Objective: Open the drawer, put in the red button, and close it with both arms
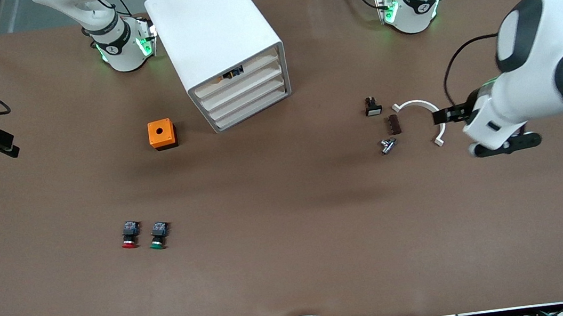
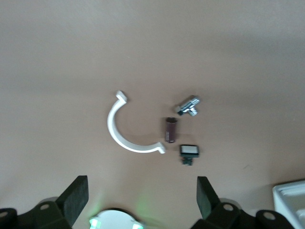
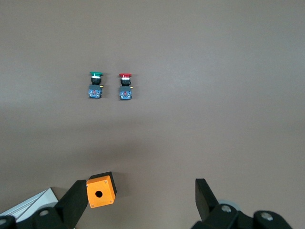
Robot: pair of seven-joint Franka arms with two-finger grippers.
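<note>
cabinet (image 1: 225, 47) sits between the two bases, fronts angled toward the camera, all four shut, so the drawer (image 1: 246, 88), second from top, hasn't been opened. red button (image 1: 130, 234) lies on the bench (image 1: 294, 264) nearer the camera, just beside the green button (image 1: 159, 235), toward the right arm's end. left gripper (image 2: 140, 202) hangs spread wide and empty over the white clip (image 2: 126, 129). right gripper (image 3: 138, 202), fingers also apart, is up off to one side of the orange box (image 3: 100, 191), probably just waiting.
</note>
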